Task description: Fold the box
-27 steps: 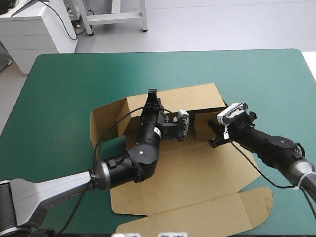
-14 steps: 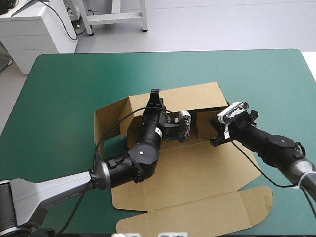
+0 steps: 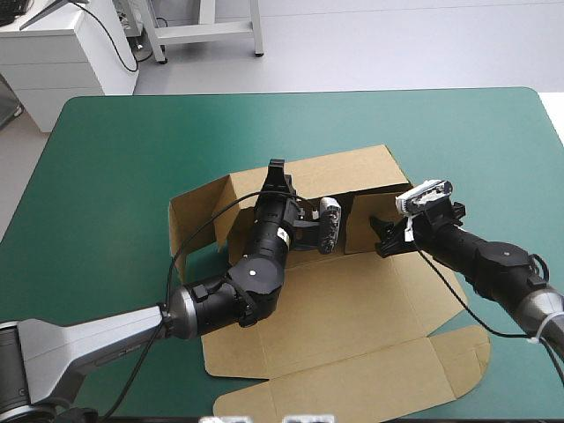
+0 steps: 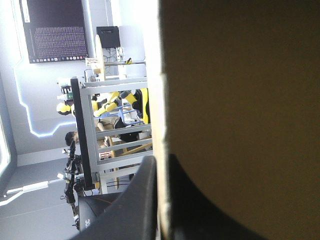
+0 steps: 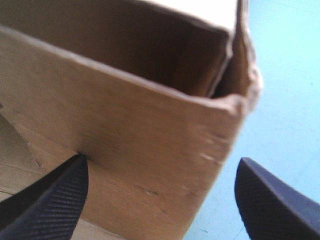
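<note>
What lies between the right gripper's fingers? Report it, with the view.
In the right wrist view, the right gripper stands open, and between its fingers rises a wall corner of the box.

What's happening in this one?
Two robot arms are folding a brown box on the teal-green table. The left gripper is shut on the raised far wall. The right gripper is open, its fingers straddling a corner of a raised side wall. The lid lies flat nearest the robot.
</note>
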`<act>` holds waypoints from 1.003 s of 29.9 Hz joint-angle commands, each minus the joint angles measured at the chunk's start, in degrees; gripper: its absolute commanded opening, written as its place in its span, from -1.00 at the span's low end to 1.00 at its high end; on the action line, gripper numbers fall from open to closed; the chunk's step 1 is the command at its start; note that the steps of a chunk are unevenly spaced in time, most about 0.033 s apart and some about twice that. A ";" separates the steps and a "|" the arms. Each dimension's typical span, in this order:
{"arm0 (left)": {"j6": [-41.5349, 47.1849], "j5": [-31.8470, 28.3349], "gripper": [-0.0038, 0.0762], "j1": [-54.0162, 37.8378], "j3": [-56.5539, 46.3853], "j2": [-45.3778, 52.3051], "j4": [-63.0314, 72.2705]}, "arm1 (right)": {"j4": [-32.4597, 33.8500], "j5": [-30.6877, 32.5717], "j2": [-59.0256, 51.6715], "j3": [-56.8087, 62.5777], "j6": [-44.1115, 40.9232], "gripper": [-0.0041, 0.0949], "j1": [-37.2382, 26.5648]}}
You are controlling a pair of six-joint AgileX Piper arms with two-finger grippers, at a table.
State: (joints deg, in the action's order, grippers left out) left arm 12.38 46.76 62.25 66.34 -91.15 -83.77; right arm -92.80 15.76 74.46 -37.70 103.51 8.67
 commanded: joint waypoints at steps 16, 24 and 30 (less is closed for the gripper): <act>0.19 -0.56 -0.92 0.43 1.24 2.27 -2.60 | 5.91 -2.53 -6.79 -1.43 -9.86 0.64 -0.58; 0.19 -0.78 -0.92 0.43 1.24 2.27 -2.60 | -3.63 -0.51 -0.07 -6.88 -1.40 0.64 -0.58; 0.19 -0.78 -0.92 0.43 1.24 2.27 -2.60 | -3.63 -1.74 2.18 -7.21 -1.40 0.29 -0.58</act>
State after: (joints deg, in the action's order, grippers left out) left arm 12.38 46.19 62.25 66.30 -91.15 -83.88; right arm -95.19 13.92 77.89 -42.95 101.42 8.60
